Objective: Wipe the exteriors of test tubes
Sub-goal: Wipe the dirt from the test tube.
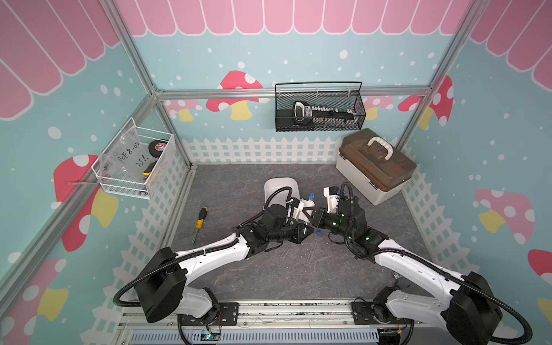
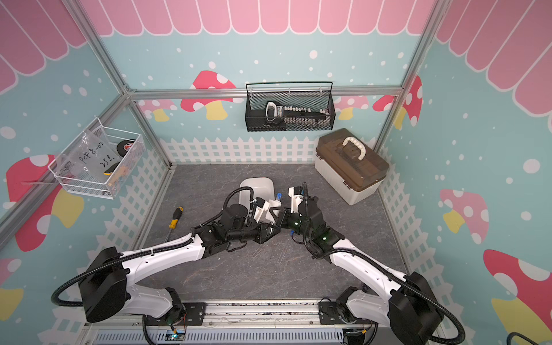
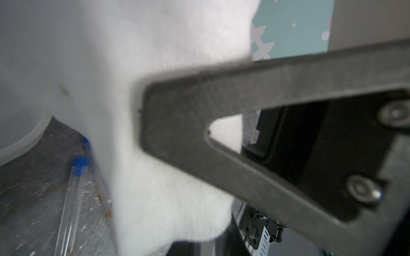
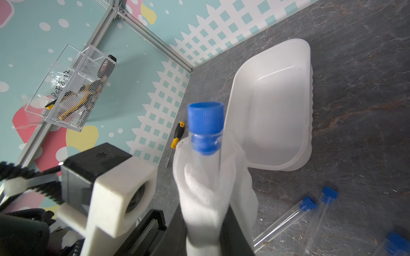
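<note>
- The screwdriver lies left of the white tub.
- The left gripper clamps a blue-capped test tube by the tub's near-right corner.
- The right gripper, just right of the tub, pinches a white cloth, and the cloth wraps the tube.
- Spare test tubes lie flat, nearer the robot than the tub.

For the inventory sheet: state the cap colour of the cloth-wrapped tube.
Blue. The cap of the test tube shows best in the right wrist view.
</note>
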Controlling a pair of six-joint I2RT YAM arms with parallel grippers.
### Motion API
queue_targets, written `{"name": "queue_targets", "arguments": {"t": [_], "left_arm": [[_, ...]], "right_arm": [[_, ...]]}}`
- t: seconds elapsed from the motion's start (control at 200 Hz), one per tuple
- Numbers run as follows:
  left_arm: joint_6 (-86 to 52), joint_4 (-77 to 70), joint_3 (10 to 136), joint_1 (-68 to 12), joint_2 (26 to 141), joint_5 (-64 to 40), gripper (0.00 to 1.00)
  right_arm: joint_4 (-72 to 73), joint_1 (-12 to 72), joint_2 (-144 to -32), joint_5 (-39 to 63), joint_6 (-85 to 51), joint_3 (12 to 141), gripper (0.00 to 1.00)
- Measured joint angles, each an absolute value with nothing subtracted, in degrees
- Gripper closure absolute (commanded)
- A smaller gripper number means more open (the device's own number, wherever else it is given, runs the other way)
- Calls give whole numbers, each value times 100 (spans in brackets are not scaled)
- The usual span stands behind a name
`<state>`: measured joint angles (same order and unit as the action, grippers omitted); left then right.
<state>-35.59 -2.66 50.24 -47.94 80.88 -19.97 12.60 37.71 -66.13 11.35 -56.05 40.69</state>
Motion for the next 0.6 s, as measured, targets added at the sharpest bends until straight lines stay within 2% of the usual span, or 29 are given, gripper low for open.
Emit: {"name": "queue_targets", "arguments": {"t": [0.295,0.6], "left_arm": [[-3535,-152,5015,-4746,8066,-2069,91],[-3564,-427,4923,-4731,8044,-2104,91]], "right_arm": [[1376,4101,-6471,967,-5795,3734,82],[1168,4016,-6490,954,-5688,3924,83]]}}
